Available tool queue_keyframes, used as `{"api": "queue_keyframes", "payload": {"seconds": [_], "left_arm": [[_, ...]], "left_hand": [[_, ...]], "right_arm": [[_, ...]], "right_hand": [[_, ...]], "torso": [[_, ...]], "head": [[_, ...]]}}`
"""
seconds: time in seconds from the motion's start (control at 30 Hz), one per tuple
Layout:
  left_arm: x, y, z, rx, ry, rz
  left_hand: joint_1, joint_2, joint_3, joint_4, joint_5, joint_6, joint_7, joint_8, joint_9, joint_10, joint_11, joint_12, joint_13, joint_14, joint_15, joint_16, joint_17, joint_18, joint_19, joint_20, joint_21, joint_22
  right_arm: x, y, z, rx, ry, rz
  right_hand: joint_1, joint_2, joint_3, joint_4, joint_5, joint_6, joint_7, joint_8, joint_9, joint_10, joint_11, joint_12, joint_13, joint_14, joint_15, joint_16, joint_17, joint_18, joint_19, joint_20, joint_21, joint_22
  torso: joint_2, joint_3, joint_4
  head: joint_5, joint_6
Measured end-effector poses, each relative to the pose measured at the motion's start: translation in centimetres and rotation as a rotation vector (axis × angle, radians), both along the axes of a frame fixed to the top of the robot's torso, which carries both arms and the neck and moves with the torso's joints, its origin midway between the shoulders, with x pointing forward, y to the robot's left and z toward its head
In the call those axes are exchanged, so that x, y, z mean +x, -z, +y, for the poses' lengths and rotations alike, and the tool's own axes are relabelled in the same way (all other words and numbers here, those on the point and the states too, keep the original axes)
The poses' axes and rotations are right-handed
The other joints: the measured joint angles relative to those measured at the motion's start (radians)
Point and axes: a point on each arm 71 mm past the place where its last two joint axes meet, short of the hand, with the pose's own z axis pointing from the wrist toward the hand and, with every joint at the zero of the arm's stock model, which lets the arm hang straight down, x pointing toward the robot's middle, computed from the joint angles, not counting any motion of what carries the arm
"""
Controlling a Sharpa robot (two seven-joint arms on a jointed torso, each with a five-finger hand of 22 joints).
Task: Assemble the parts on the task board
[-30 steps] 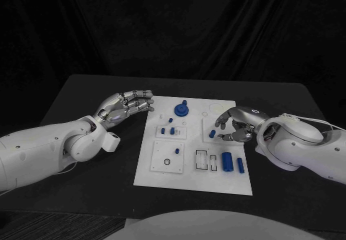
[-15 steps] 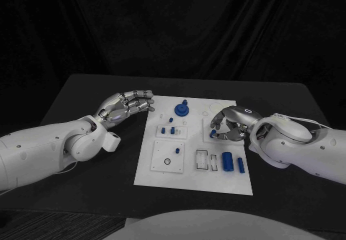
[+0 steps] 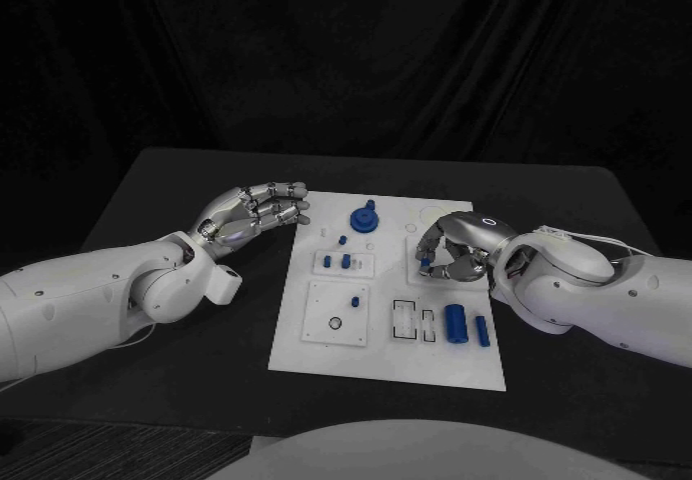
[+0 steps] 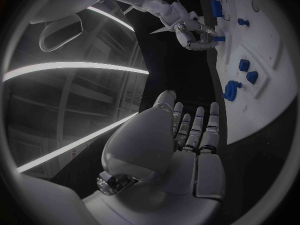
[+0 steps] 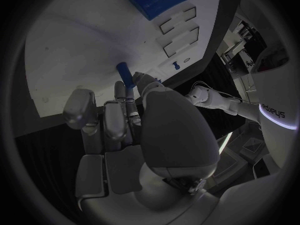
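Head view: the white task board (image 3: 387, 345) lies in the middle of the black surface (image 3: 173, 370). The right hand (image 3: 456, 246) hangs over the board's right half, fingers curled in around a small blue peg (image 3: 426, 263), pinched just above the board. The left hand (image 3: 257, 212) hovers just beside the board's left edge, fingers loosely curled and holding nothing. On the board stand a blue knobbed part (image 3: 362, 218) near its far edge, two small blue pegs (image 3: 338, 262) in a narrow plate, and a blue cylinder (image 3: 454, 323) with a thinner blue bar (image 3: 480, 329) near the right edge.

Left wrist view: the left hand (image 4: 187, 135) has its fingers stretched side by side, empty, next to the board (image 4: 262, 100).

Right wrist view: the right hand (image 5: 125, 120) pinches the blue peg (image 5: 125, 74) between fingertips, over the board (image 5: 75, 50).
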Motion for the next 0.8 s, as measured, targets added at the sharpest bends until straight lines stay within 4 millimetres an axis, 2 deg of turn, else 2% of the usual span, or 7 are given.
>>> {"api": "queue_keyframes", "payload": {"seconds": [0.13,0.2,0.27,0.53,0.6,0.8], "left_arm": [[0.0,0.0,0.0,0.000,0.001,0.003],[0.0,0.1,0.0,0.001,0.002,0.004],[0.0,0.1,0.0,0.001,0.003,0.005],[-0.1,0.2,0.1,0.001,0.006,0.010],[-0.1,0.2,0.1,0.002,0.006,0.012],[0.0,0.3,0.1,0.004,0.006,0.015]], "left_hand": [[0.000,0.000,0.000,0.000,0.000,0.000,0.000,0.000,0.000,0.000,0.000,0.000,0.000,0.000,0.000,0.000,0.000,0.000,0.000,0.000,0.000,0.000],[0.000,0.000,0.000,0.000,0.000,0.000,0.000,0.000,0.000,0.000,0.000,0.000,0.000,0.000,0.000,0.000,-0.001,0.000,0.000,0.000,0.000,0.000],[0.000,0.000,0.003,-0.003,0.001,0.002,0.002,-0.002,0.000,0.000,0.000,0.000,0.000,0.000,0.000,0.000,-0.001,0.000,0.000,0.000,0.000,0.000],[0.000,0.000,0.004,-0.004,0.004,0.003,0.003,-0.004,0.000,0.004,0.004,0.000,0.000,0.000,0.000,0.004,-0.001,0.000,0.004,0.004,0.000,-0.001],[0.000,0.000,0.004,-0.004,0.004,0.003,0.003,-0.004,0.000,0.004,0.004,0.000,0.000,0.000,0.000,0.004,-0.001,0.000,0.004,0.004,0.000,-0.001],[0.000,0.000,0.004,-0.004,0.004,0.005,0.005,-0.004,0.000,0.003,0.004,0.001,0.000,0.000,0.000,0.004,-0.001,0.000,0.004,0.004,0.000,-0.001]], "right_arm": [[0.0,0.0,0.0,-0.001,-0.004,0.000],[0.0,0.0,0.0,-0.001,-0.005,0.000],[0.0,0.0,0.0,-0.001,-0.006,0.000],[-0.5,-0.2,-0.2,0.010,-0.017,-0.004],[-0.8,-0.4,-0.2,0.020,-0.021,-0.011],[-1.4,-2.2,0.1,0.066,-0.050,-0.058]], "right_hand": [[0.016,0.003,0.016,-0.012,0.014,0.018,-0.006,0.000,-0.004,0.026,-0.007,-0.011,-0.018,-0.001,-0.008,-0.012,-0.013,0.000,-0.002,-0.009,-0.008,0.000],[0.027,0.003,0.028,-0.021,0.021,0.025,-0.003,0.000,-0.009,0.039,-0.007,-0.027,-0.030,-0.003,-0.010,-0.019,-0.021,0.000,-0.002,-0.009,-0.013,0.000],[0.036,0.001,0.052,-0.031,-0.003,0.040,-0.003,-0.006,-0.016,0.057,-0.007,-0.047,-0.047,-0.005,-0.012,-0.024,-0.031,0.000,-0.005,-0.013,-0.019,0.000],[0.057,0.003,0.086,-0.059,-0.024,0.069,-0.004,-0.008,-0.022,0.075,0.004,-0.069,-0.072,-0.009,-0.016,-0.047,-0.060,0.000,-0.009,-0.016,-0.033,0.000],[0.060,0.004,0.095,-0.065,-0.049,0.077,-0.008,-0.014,-0.025,0.079,0.008,-0.081,-0.079,-0.012,-0.019,-0.051,-0.067,0.000,-0.009,-0.016,-0.036,0.000],[0.061,0.005,0.109,-0.068,-0.066,0.088,-0.008,-0.017,-0.029,0.083,0.011,-0.092,-0.088,-0.012,-0.019,-0.056,-0.073,0.000,-0.009,-0.016,-0.036,0.000]], "torso": [[0.000,0.0000,-0.0001],[0.000,0.0000,-0.0001],[0.000,-0.0001,-0.0001],[0.000,-0.0001,-0.0001],[0.000,-0.0001,-0.0001],[0.000,-0.0001,-0.0004]], "head": [[0.002,0.000],[0.003,0.000],[0.003,0.000],[0.007,0.005],[0.008,0.006],[0.011,0.007]]}}
